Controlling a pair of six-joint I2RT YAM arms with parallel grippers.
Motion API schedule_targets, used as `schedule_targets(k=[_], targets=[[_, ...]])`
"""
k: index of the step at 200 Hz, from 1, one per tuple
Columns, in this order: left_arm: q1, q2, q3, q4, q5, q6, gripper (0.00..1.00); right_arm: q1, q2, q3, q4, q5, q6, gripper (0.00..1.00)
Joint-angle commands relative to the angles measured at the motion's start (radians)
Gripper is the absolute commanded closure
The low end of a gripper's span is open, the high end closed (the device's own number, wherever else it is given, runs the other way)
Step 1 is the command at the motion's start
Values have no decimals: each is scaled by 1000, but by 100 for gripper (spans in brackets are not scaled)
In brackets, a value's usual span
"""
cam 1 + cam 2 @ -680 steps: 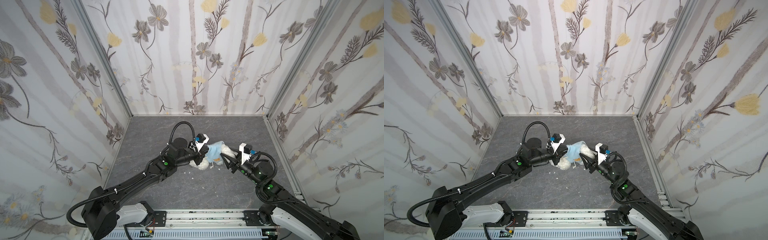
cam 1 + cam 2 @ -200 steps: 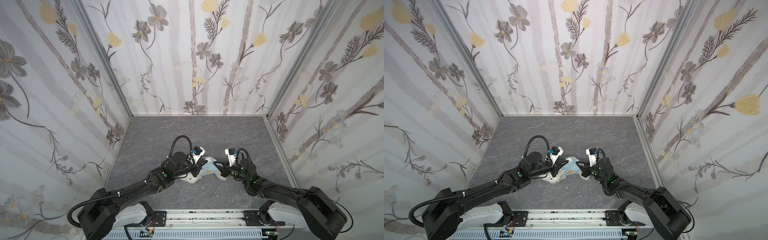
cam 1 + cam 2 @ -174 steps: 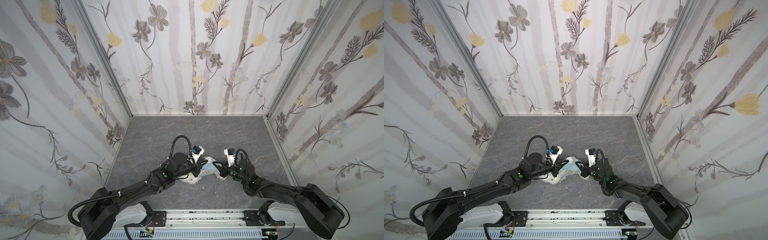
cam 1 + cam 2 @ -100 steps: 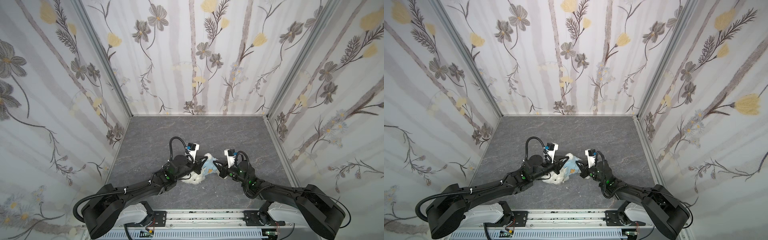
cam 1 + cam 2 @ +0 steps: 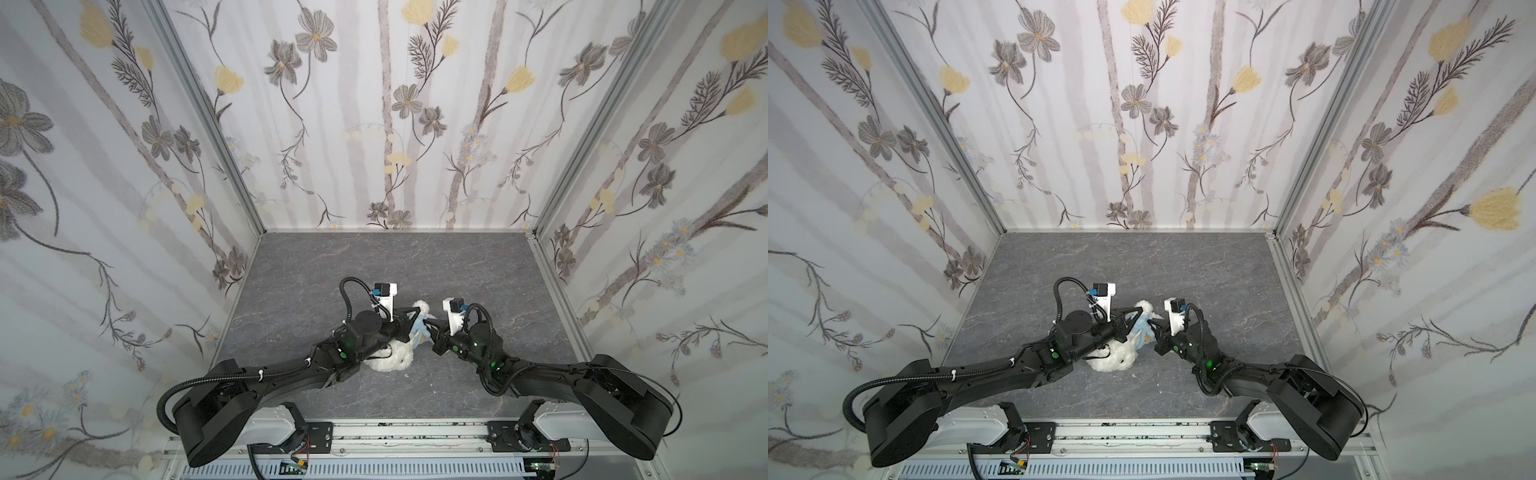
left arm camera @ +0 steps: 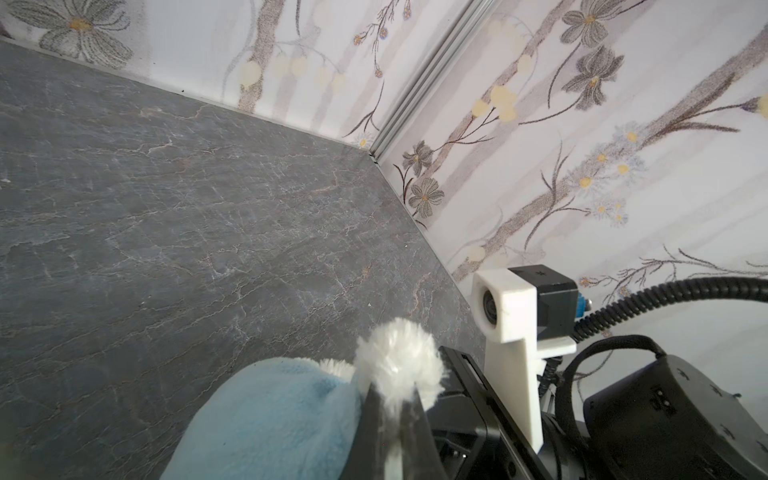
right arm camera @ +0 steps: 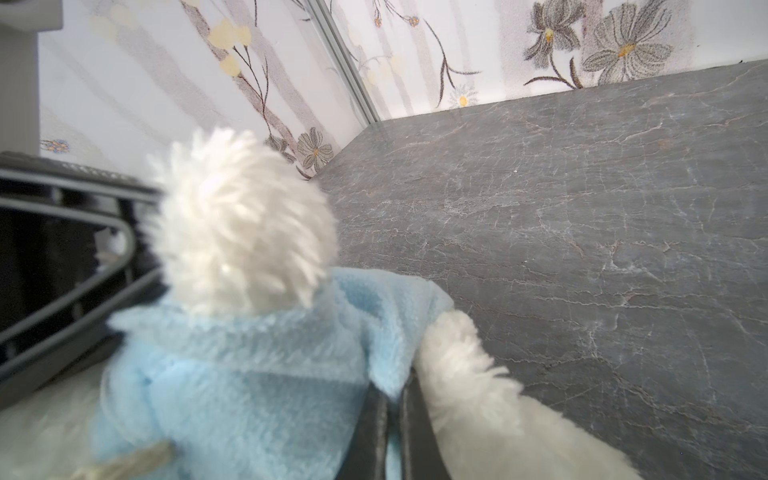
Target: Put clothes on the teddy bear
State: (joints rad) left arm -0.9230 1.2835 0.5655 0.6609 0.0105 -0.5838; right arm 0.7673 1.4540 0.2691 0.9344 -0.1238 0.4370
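The teddy bear [image 5: 390, 359] is a fluffy white plush held up over the grey floor between my two arms in both top views [image 5: 1113, 359]. A light-blue hoodie [image 5: 419, 330] covers part of it. In the left wrist view my left gripper [image 6: 392, 399] is shut on a white furry limb [image 6: 397, 357] that sticks out beside the blue hoodie [image 6: 270, 415]. In the right wrist view my right gripper [image 7: 392, 392] is shut on the hoodie's edge [image 7: 257, 374], between a white limb [image 7: 465, 365] and the blue cloth. Another white limb [image 7: 241, 224] pokes out above the cloth. The bear's face is hidden.
The grey stone-patterned floor [image 5: 415, 266] is boxed in by flower-papered walls [image 5: 395, 124] on three sides. A metal rail [image 5: 395, 432] with the arm bases runs along the front edge. The two wrists [image 5: 1167, 332] nearly touch over the bear.
Since a few seconds ago both arms have brought the bear down and nearer the front. In the last second the left wrist shifted slightly left and back; the right arm moved too.
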Motion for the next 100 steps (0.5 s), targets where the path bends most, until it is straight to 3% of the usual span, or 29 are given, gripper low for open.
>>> schedule_targets(k=[1,12,34,74,100], targets=[[0,-8,21,64,45,200,85,-1,-58,2,-81,-59,-67,100],[5,-20,28,-39,66,312,64,-6,-96,0,-124,-53,-100,100],[31,-65,58,-239,86,480,43,-11,-150,7,-204,-64,-158,100],[84,-90,169,-510,194,684,34,-21,-180,24,-277,-76,-197,100],[78,-107,209,-571,292,764,32,-29,-174,54,-311,-80,-185,100]])
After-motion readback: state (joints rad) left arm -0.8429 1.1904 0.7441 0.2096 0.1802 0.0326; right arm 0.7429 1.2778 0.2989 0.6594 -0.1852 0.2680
